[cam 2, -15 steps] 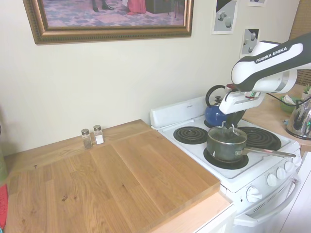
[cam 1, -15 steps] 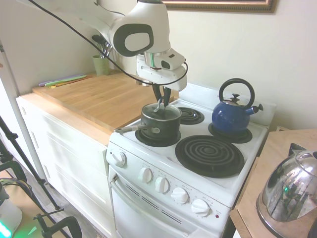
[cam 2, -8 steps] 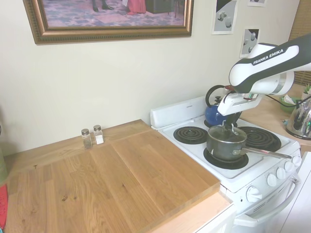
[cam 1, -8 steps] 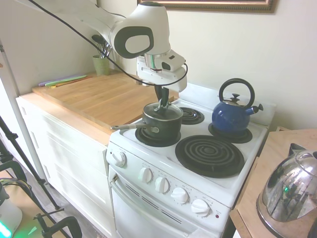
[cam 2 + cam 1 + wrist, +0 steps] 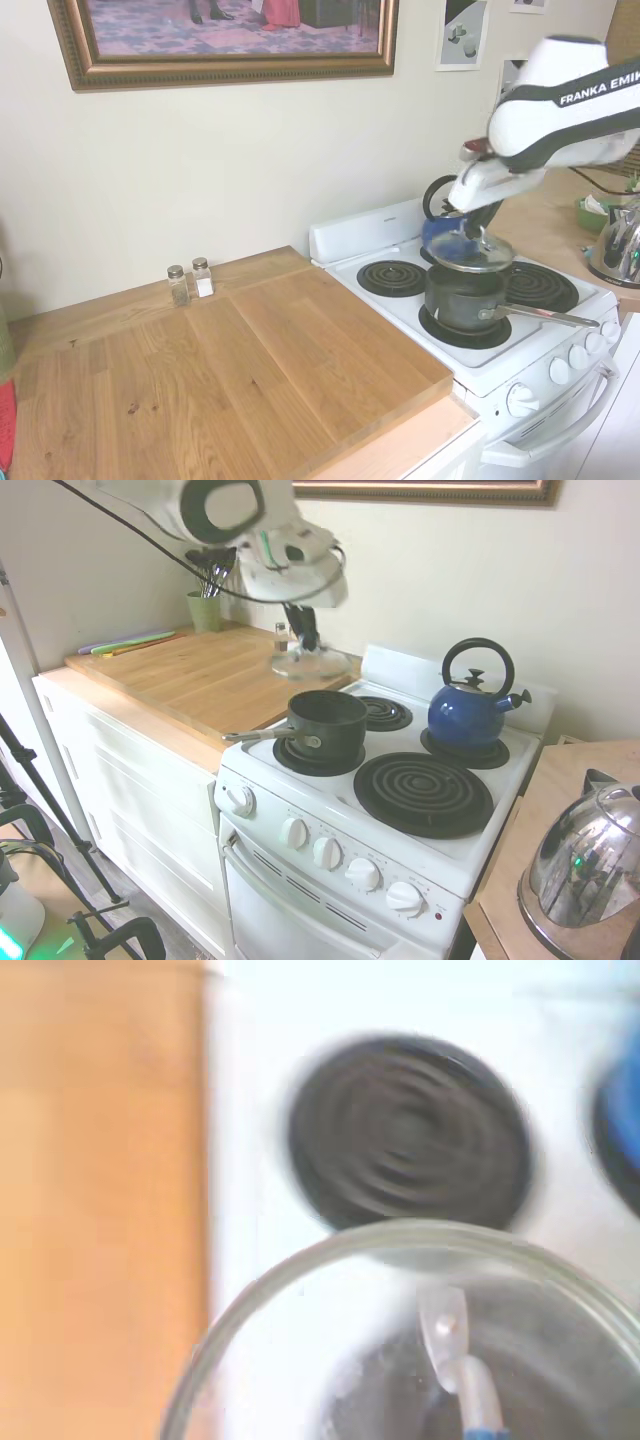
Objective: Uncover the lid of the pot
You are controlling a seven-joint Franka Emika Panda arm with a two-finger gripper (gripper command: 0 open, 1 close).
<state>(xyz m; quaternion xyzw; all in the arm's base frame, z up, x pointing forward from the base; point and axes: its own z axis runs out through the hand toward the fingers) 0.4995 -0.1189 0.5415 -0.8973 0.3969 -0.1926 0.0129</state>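
The dark pot (image 5: 325, 725) (image 5: 465, 297) stands open on the front left burner, its long handle pointing off the stove's front corner. The clear glass lid (image 5: 310, 663) (image 5: 473, 251) (image 5: 300, 1360) hangs in the air above the pot, level, lifted well off its rim. My gripper (image 5: 304, 640) (image 5: 478, 228) is shut on the lid's loop handle (image 5: 448, 1345) from above. In the wrist view the lid fills the lower half, blurred, with a small burner (image 5: 410, 1130) beyond it.
A blue kettle (image 5: 470, 708) sits on the back right burner. A shiny steel kettle (image 5: 590, 865) stands on the counter at the right. A wide wooden worktop (image 5: 250, 370) lies left of the stove, with salt and pepper shakers (image 5: 190, 283) at the wall.
The lid has come off the pot and risen with my gripper, moving up and a little toward the worktop. The pot has stayed on its burner.
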